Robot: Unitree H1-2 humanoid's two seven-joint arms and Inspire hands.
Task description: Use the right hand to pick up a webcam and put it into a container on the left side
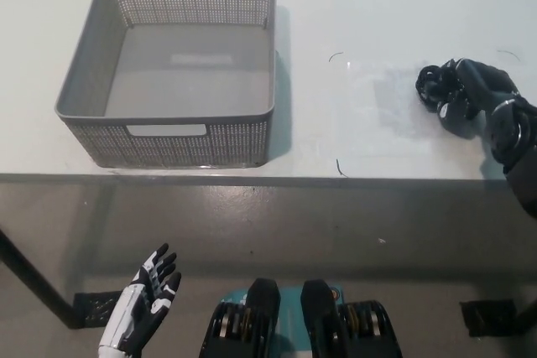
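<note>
The black webcam [431, 87] lies on the white table [352, 6] at the right, with its cable bunched beside it. My black right hand [471, 92] reaches in from the right edge, its fingers curled around the webcam's right side, low on the tabletop. A grey perforated basket [226, 144] stands on the table's left half with nothing inside. My white left hand [144, 310] rests below the table edge at the lower left, fingers spread and holding nothing.
The table's front edge [268, 176] runs across the middle of the picture, with grey floor below it. A faint clear sheet [377, 102] lies under the webcam area. A wide strip of tabletop separates basket and webcam.
</note>
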